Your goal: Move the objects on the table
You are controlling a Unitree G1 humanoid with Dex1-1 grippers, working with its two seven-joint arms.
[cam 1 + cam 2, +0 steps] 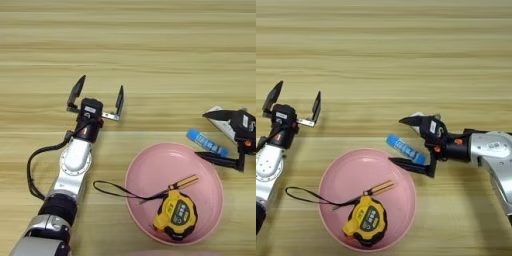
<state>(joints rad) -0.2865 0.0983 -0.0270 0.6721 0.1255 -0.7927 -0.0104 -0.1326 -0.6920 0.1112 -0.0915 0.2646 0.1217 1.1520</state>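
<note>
nearest the camera, a pink bowl (150, 172) sits on the table (150, 50), whose tan planks fill both views. inside the bowl, at its near side, lies the tape measure (176, 214), yellow and black. its black cord (112, 189) runs left over the rim and loops on the wood. just beyond the tape, also in the bowl, lies the screwdriver (176, 187), its orange handle toward the right and its thin shaft pointing left across the cord.

the left gripper (98, 98) stands left of the bowl and farther out, both fingers spread wide apart with nothing between them. the left eye view shows its silver arm running down to the near left corner; the right eye view cuts most of that arm off.

the right gripper (407, 141) reaches in from the right, fingers apart, one on either side of the blue tube (406, 149), which lies slanted on the wood just beyond the bowl's right rim. whether either finger touches the tube cannot be told. the right eye view shows part of the silver forearm behind this gripper; the left eye view shows only the fingers and wrist at its edge.

a white remote (223, 123) lies under the gripper's wrist, mostly hidden.
</note>
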